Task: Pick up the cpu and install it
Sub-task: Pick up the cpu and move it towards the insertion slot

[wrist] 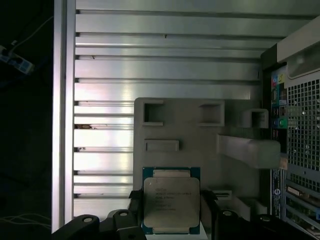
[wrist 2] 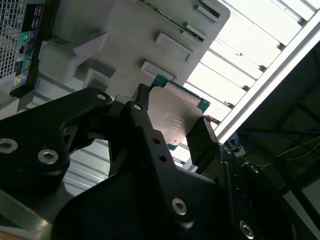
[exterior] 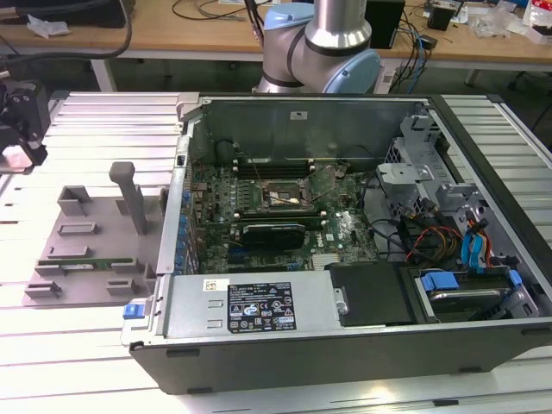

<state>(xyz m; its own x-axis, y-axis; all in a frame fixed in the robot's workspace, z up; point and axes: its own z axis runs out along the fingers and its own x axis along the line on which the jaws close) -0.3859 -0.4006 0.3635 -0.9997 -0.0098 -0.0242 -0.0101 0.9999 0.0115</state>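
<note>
Gripper [wrist: 171, 222] holds the cpu [wrist: 171, 202] over the grey tray [wrist: 200, 135].
Two fingers [wrist 2: 145, 125] pinch the cpu's opposite edges, shiny top showing. The socket [exterior: 278, 197] sits well apart inside the computer case [exterior: 345, 362], toward the exterior view's right.

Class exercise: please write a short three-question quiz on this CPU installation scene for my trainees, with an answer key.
1. True or false: the cpu lies flat on the grey fixture.
2. What grips the cpu by its edges? A) a person's hand B) the tool C) a spring clip
3. Fill in: in the exterior view, the tool is to the exterior view's ___ of the open computer case.
Key: 1 false, it is held clear of the fixture; 2 B; 3 left.
</note>
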